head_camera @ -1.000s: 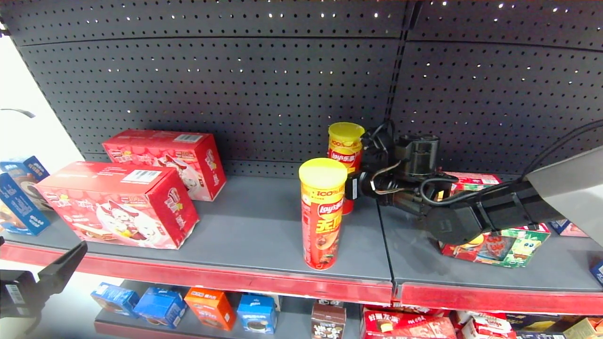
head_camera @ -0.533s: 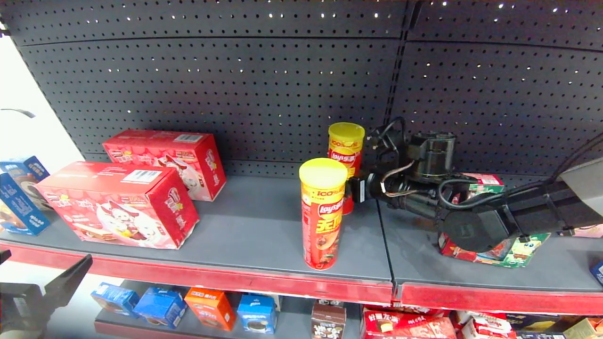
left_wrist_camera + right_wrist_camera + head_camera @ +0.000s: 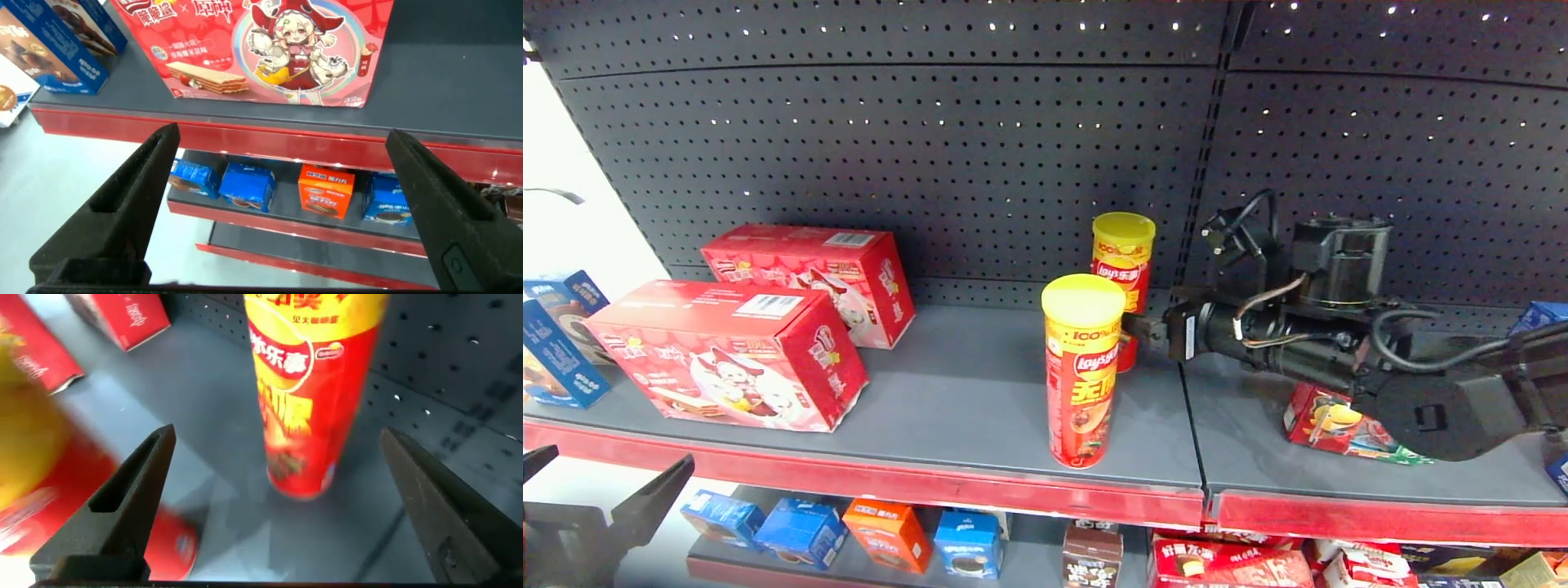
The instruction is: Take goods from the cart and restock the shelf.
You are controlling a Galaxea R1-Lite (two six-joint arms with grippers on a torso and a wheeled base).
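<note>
My right gripper (image 3: 1143, 329) is spread wide and holds nothing. Its black wedge-shaped fingers (image 3: 131, 498) stand apart on either side of the rear can (image 3: 1123, 260), a glossy red tube with a flat yellow lid. That can stands upright on the matte grey shelf (image 3: 964, 392) near the perforated back panel, with its twin, the front can (image 3: 1083, 384), at its 7 o'clock. My left gripper (image 3: 282, 135), also splayed and empty, hangs at 7 o'clock of the flat red cartons (image 3: 727, 355).

Logo lettering marks the front crisp tube (image 3: 1083, 384), the rear crisp tube (image 3: 1122, 261) and the red boxes (image 3: 735, 355).
</note>
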